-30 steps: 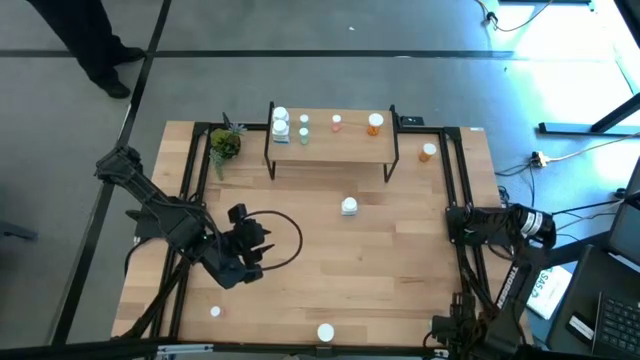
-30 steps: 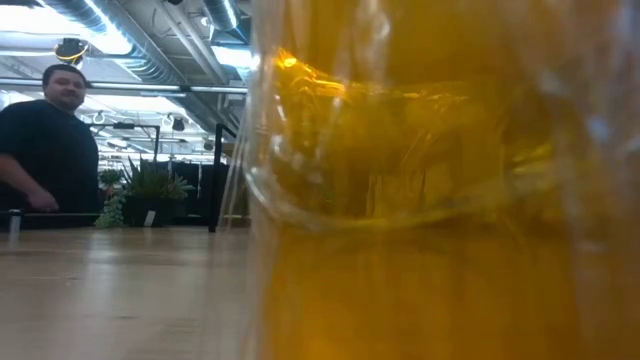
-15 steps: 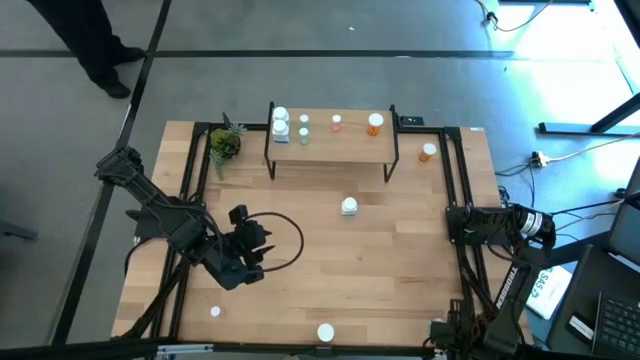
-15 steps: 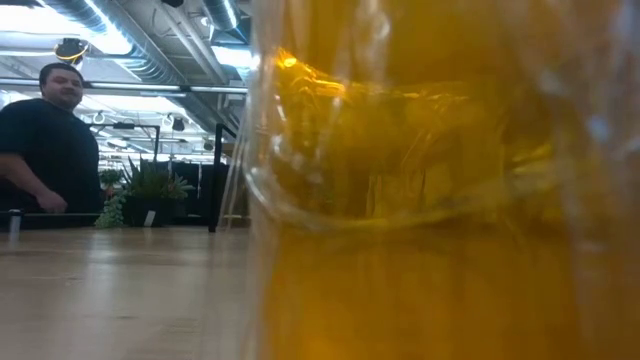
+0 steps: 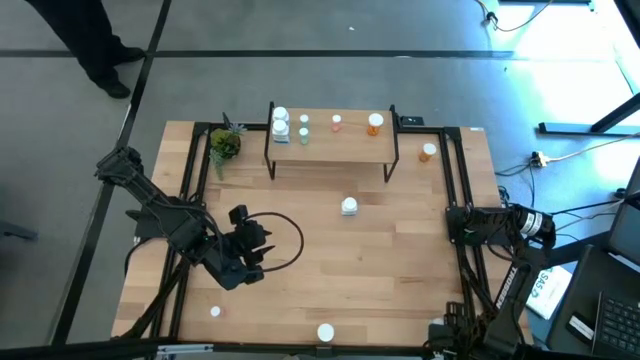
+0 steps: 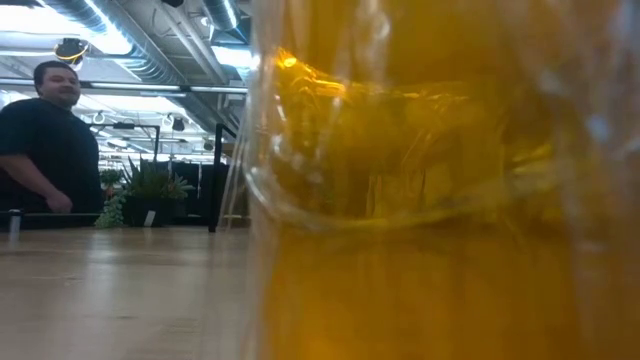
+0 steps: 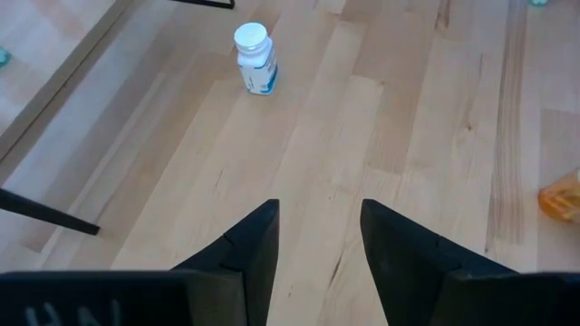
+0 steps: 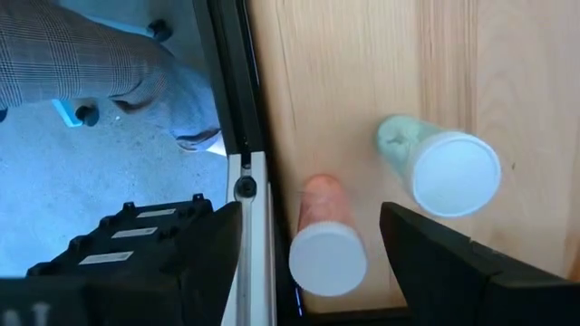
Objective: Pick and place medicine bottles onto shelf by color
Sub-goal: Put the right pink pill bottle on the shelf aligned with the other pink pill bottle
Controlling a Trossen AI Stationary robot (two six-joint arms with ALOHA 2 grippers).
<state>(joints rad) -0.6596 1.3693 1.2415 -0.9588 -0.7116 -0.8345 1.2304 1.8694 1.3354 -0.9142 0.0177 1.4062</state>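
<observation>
Left gripper [image 7: 319,237] hovers over the worktop, jaws apart and empty; white bottle [image 7: 255,59] stands upright dead ahead; right gripper [image 8: 313,258] parked, open.

Shelf at the table's far edge

6 bottles stand on the shelf [image 5: 330,135]; potted plant [image 5: 224,144] left of it, 1 bottle [image 5: 349,206] before it.

Blurred across most of the low view: a huge translucent orange bottle [image 6: 440,180] pressed against the lens, cut off at top, right and bottom. Cropped at the left wrist view's right edge: an orange object [image 7: 562,195], kind unclear. Too small to tell apart by label in the high view: tiny white-capped bottles [image 5: 304,126] on the light-wood shelf [image 5: 330,147].
</observation>
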